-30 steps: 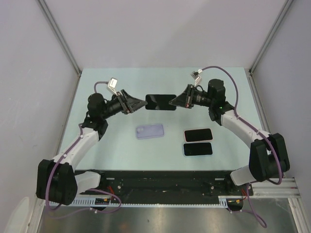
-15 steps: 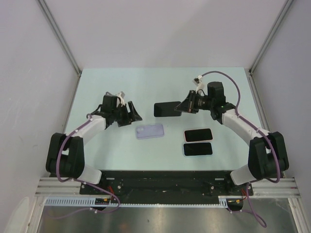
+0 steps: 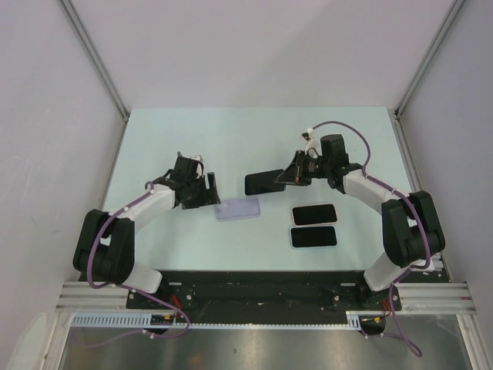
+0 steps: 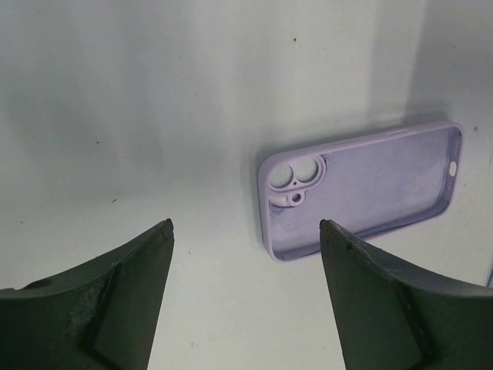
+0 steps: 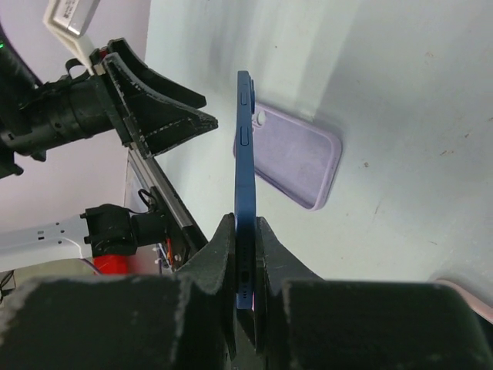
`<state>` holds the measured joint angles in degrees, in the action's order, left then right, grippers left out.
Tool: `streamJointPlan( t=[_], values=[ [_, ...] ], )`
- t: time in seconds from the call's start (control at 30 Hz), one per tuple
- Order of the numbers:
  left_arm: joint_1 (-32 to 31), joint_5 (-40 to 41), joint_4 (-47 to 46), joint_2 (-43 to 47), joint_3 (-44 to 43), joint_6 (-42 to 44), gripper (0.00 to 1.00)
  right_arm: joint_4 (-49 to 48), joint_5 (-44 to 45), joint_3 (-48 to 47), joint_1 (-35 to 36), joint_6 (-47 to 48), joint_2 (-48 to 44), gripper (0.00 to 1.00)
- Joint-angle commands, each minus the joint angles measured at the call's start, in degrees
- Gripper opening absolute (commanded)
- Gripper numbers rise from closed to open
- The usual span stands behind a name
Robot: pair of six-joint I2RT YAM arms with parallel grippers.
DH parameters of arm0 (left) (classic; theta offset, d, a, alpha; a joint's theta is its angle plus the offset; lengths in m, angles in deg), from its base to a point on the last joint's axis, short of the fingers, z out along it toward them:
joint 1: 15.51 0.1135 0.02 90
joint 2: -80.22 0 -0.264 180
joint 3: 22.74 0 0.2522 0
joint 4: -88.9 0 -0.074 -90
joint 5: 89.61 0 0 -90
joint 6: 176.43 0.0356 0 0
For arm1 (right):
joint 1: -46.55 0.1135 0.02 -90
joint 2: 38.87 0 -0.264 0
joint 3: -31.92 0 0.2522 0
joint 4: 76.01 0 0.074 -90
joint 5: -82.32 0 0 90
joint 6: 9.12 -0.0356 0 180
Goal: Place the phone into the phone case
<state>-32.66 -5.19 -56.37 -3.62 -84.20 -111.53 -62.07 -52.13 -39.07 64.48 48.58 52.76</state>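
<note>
Phone: slim dark-blue slab phone (image 5: 244, 154), held above the pale green surface (image 3: 169, 146) and over the case's far side.
Right end effector (image 5: 245, 239): clenched on the phone's short end.
Handling: likely rigid, slick and fragile; gripping the long edges would be steadier.
Axis: nearly flat, screen up, side buttons showing, long axis pointing from the fingers toward the left arm.
Case: soft lilac silicone phone case (image 4: 362, 189), lying flat with its hollow up.
Left end effector (image 4: 246, 227): released, empty.

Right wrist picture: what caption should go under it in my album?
Right gripper pinches a blue phone edge-on, purple case lying beyond.
</note>
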Motion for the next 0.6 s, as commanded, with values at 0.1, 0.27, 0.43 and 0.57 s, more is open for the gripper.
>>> streamJointPlan(
  t=[0.1,0.27,0.43,0.57],
  values=[
    [-2.36,2.34,1.00,2.01,-3.18,2.07,0.82,-0.54,-3.54,-5.77,0.87,-0.58,4.07,0.00],
    [-2.45,2.51,0.91,2.88,-3.89,2.60,0.82,2.45,-3.72,-8.86,2.10,-0.40,7.24,0.00],
    [-2.45,3.21,0.91,4.46,-3.71,2.86,0.82,3.77,-3.81,-11.32,4.03,-1.37,10.66,0.00],
    [-2.45,3.47,0.91,4.82,-3.71,3.39,0.83,4.21,-4.33,-12.64,5.88,-2.24,12.95,0.00]
  ],
)
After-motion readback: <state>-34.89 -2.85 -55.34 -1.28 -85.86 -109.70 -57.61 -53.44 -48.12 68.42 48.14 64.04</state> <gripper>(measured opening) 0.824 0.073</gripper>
